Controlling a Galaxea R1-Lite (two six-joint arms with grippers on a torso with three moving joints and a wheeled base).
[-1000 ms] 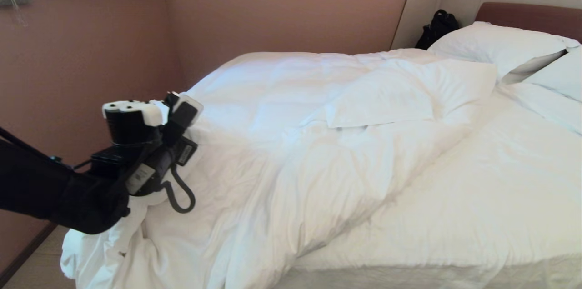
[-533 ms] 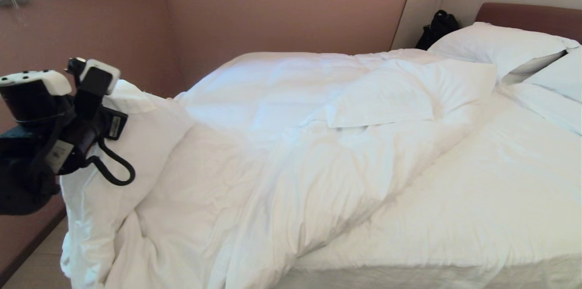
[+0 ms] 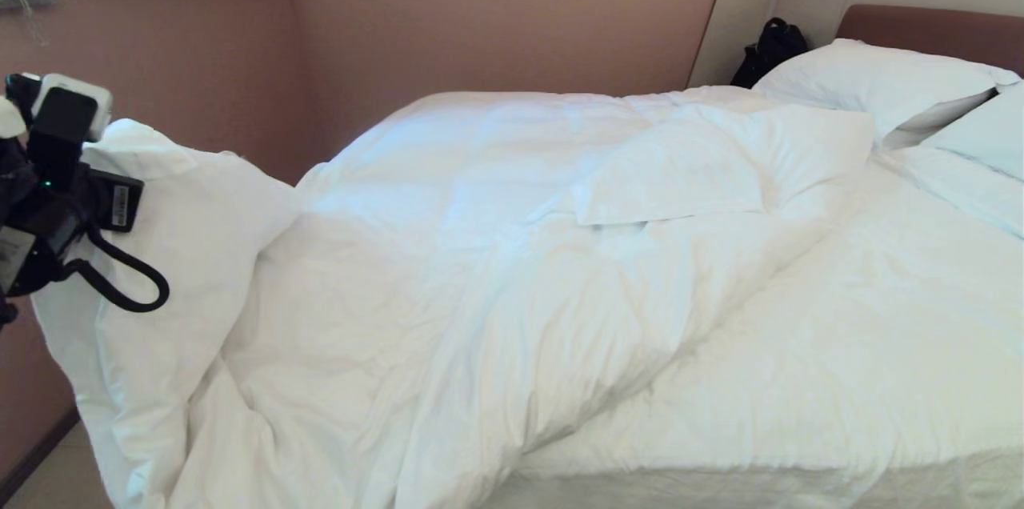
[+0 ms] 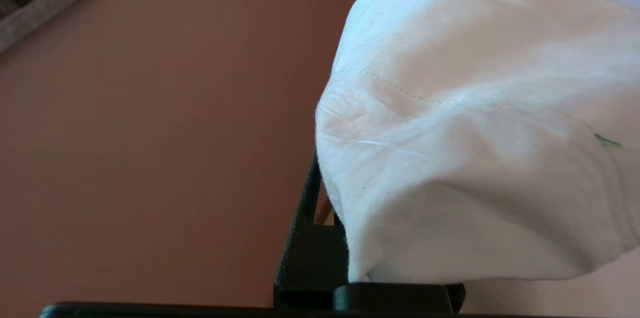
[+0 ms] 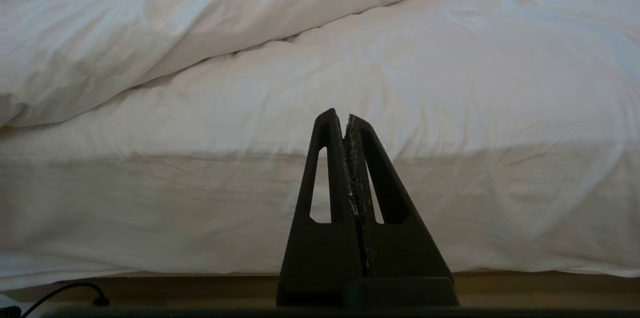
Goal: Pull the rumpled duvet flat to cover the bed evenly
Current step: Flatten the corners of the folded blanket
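Observation:
The white puffy duvet [image 3: 480,253] lies bunched over the left half of the bed [image 3: 840,365], its far part folded back on itself. My left gripper [image 3: 76,161] is at the far left, raised beside the wall and shut on a corner of the duvet [image 4: 450,158]. That corner hangs in a peak off the bed's left end. In the left wrist view the cloth covers all but one black finger [image 4: 305,238]. My right gripper [image 5: 346,117] is shut and empty. It is low down, facing the mattress side [image 5: 200,208].
The pink wall [image 3: 176,77] stands close on the left of the raised corner. Two white pillows [image 3: 872,81] rest at the brown headboard [image 3: 936,25], with a black bag [image 3: 770,49] beside them. Bare sheet [image 3: 880,293] shows on the right half. A cable [image 5: 75,290] lies on the floor.
My left gripper has swung left and upward, out toward the wall, drawing the duvet's corner with it. The lifted cloth now stands in a tall peak off the bed's left end.

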